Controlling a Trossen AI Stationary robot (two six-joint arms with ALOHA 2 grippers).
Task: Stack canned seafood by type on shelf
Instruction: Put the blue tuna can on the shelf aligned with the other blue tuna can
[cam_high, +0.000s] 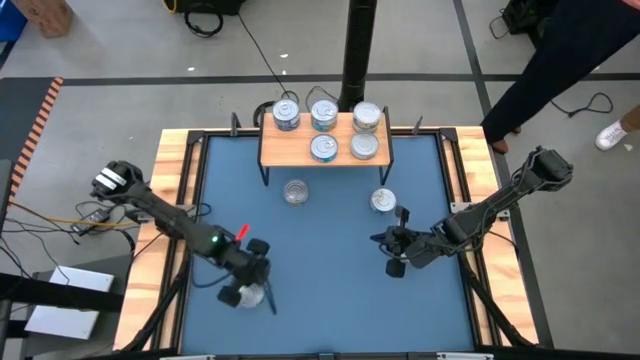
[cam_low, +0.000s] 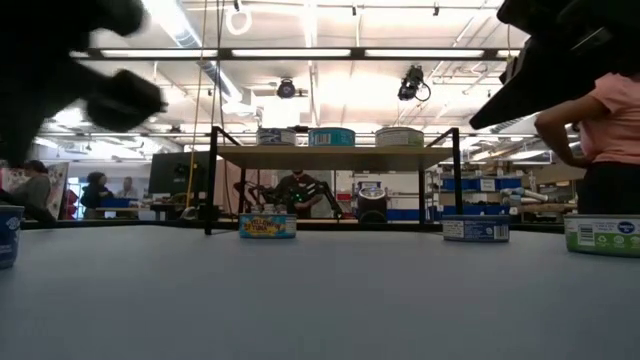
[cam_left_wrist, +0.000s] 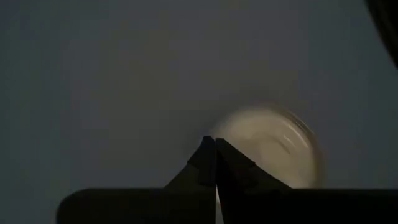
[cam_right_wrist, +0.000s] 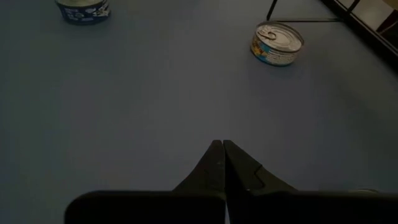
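Observation:
The shelf (cam_high: 300, 150), a light-wood board on thin black legs, stands at the mat's far side with several silver-topped tins (cam_high: 324, 148) resting on it. Two tins (cam_high: 295, 192) (cam_high: 383, 201) sit flat on the blue mat in front of it. Another tin (cam_left_wrist: 273, 146) lies on the mat near the front left, right beside the shut fingertips of my left gripper (cam_left_wrist: 215, 140). My right gripper (cam_right_wrist: 222, 143) is shut and hangs over bare mat right of centre (cam_high: 394, 262), holding nothing. My left gripper stands slanting down with its shut fingertips (cam_left_wrist: 208, 152) at the edge of the tin's silver top (cam_left_wrist: 233, 134). I cannot tell whether they touch it. The tin sits flat on the mat.
The blue mat (cam_high: 320, 320) has wooden edges (cam_high: 170, 170) on both sides. The low view shows a green-labelled tin (cam_low: 602, 235) at the right and a blue one (cam_low: 8, 236) at the left. A person (cam_high: 560, 60) stands beyond the far right corner.

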